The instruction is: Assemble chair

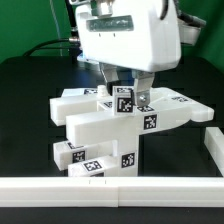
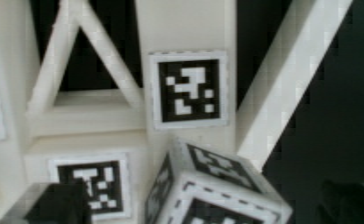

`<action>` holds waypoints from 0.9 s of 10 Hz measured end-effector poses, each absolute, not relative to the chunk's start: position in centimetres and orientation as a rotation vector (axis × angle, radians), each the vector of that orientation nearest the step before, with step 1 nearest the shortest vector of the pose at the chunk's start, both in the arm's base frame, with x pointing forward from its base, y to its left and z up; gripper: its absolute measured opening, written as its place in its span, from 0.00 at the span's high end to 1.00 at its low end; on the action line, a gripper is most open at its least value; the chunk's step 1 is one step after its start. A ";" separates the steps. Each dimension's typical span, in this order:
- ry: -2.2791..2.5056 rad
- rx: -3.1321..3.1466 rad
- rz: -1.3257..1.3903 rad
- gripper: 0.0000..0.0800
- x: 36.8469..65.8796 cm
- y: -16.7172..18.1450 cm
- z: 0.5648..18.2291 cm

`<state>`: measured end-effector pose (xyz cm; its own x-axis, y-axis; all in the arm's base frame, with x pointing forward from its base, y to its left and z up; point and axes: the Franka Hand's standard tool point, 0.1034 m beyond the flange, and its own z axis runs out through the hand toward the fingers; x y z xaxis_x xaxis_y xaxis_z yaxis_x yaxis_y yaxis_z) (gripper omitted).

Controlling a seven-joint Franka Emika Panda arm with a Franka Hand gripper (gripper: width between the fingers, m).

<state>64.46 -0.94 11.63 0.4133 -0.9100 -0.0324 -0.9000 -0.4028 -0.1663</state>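
Colours noted: chair parts (image 1: 100, 125) are all white plastic. The tags (image 2: 191, 90) on them are black-and-white squares, a blocky pattern inside a black border with a white margin. The table (image 1: 25, 115) under the chair parts is black. The rail (image 1: 100, 188) beside them is plain white. The gripper (image 1: 127, 98) above them has a glossy white housing and grey fingers (image 2: 54, 200).

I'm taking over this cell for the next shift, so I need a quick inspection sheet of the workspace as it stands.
Surface: black table, dark and matte.
Job's things: chair parts, white and tagged, joined in one blocky cluster mid-table.
Clutter: white rail along the near edge; another stretch at the exterior view's right.
Grippers: tool open, straddling a tagged cube atop the cluster; contact unclear.
Cables: thin black cables behind, at the exterior view's left.
Surroundings: green backdrop; nothing else seen.
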 end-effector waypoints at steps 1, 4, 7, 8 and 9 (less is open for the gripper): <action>1.530 -2.563 -0.102 0.19 64.4 -1.0 11.6; 1.197 -2.756 -0.130 0.19 64.4 -1.0 11.5; 0.664 -3.028 -0.167 0.19 64.4 -1.3 11.5; 0.450 -3.096 -0.175 0.19 64.6 -1.2 11.6; 0.320 -3.120 -0.175 0.19 64.6 -1.1 11.5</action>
<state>64.59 -1.07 11.52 0.9731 -0.2021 0.1104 -0.2021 -0.9793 -0.0116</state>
